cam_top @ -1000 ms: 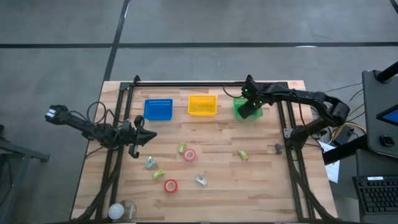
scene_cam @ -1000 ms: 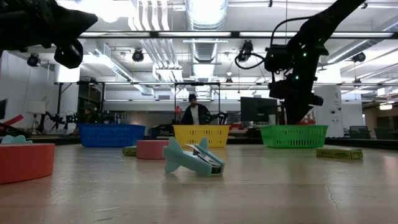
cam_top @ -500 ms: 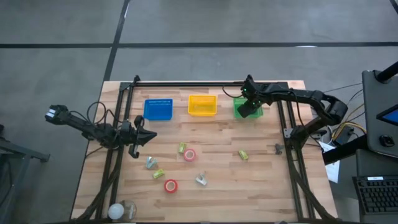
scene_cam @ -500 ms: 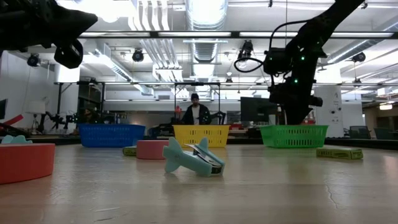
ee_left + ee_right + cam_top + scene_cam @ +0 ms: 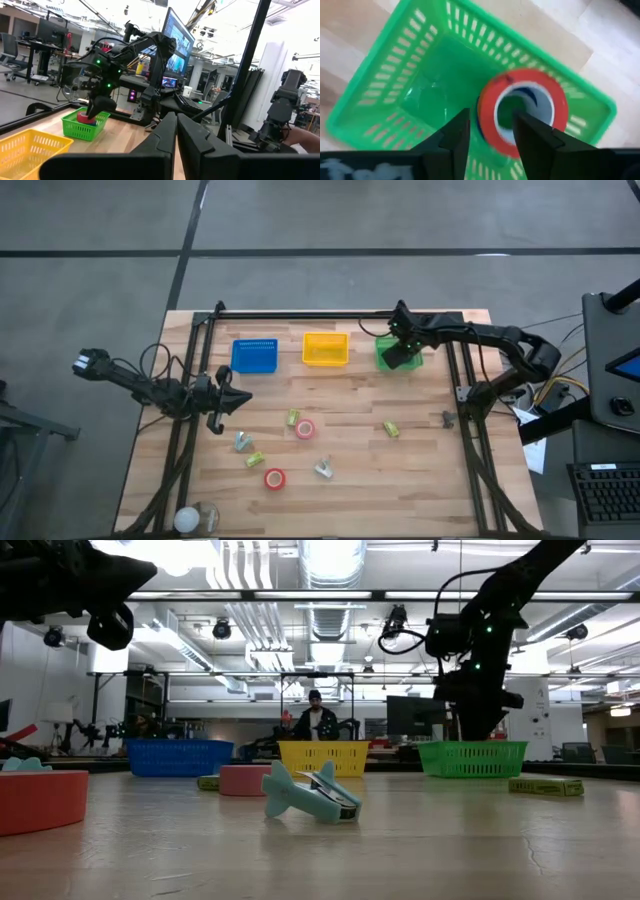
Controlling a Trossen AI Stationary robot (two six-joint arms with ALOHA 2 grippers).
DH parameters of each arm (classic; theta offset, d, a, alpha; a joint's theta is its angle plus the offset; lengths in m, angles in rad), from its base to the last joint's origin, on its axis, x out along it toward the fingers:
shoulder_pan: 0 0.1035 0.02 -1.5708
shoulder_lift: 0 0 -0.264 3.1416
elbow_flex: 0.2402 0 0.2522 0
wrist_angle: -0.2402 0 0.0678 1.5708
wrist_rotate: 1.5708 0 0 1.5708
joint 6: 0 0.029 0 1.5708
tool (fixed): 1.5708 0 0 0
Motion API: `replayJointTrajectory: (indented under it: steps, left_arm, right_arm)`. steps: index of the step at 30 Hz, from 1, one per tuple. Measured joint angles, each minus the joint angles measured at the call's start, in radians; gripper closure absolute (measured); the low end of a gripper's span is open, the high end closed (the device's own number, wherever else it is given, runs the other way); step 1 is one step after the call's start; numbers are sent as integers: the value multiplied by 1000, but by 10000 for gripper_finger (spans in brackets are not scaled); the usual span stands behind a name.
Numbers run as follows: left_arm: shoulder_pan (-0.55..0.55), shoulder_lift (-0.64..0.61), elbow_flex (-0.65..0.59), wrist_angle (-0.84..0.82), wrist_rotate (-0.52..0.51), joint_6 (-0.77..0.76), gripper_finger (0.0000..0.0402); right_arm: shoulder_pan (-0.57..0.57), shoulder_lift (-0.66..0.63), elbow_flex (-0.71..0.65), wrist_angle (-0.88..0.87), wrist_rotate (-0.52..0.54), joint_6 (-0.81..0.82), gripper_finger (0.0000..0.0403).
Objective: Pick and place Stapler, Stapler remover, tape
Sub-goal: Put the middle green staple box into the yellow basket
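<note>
My right gripper (image 5: pixel 402 358) hovers open over the green basket (image 5: pixel 380 350). In the right wrist view a red tape roll (image 5: pixel 522 112), blurred, shows just past the fingers inside the green basket (image 5: pixel 420 75). The left wrist view shows the roll (image 5: pixel 87 118) at the basket's rim, under that gripper. Two more red rolls (image 5: pixel 305 429) (image 5: pixel 274 478) lie flat on the table, among teal stapler removers (image 5: pixel 242 442) (image 5: pixel 322 469) and yellow-green staplers (image 5: pixel 293 418) (image 5: pixel 391 429). My left gripper (image 5: pixel 222 402) waits shut above the table's left side. My right gripper stands from above with its fingers (image 5: pixel 462 132) on either side of the roll's near wall (image 5: pixel 485 112). The roll is blurred, and I cannot tell whether the fingers touch it.
A blue basket (image 5: pixel 254 355) and a yellow basket (image 5: pixel 325 348) stand left of the green one along the far edge. A clear round object (image 5: pixel 198 517) sits at the near left corner. A person (image 5: pixel 315 720) stands beyond the table. Bare wood lies between the baskets and the scattered items.
My right gripper has stayed over the green basket, shifting and turning only a little above it.
</note>
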Motion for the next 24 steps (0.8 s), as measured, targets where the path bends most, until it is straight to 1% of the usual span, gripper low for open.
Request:
replayJointTrajectory:
  steps: [4,8,17,21,24]
  left_arm:
    - [0,0,0,0,0,0,383]
    - [0,0,0,0,0,0,381]
    - [0,0,0,0,0,0,383]
    - [0,0,0,0,0,0,380]
    - [0,0,0,0,0,0,382]
  right_arm:
    - [24,-47,33,-15,-2,2,243]
    - [73,-102,66,-31,-2,15,241]
    - [215,-162,86,-30,-9,13,261]
    - [272,-186,70,-42,-18,68,270]
    - [330,-201,68,-83,-36,114,276]
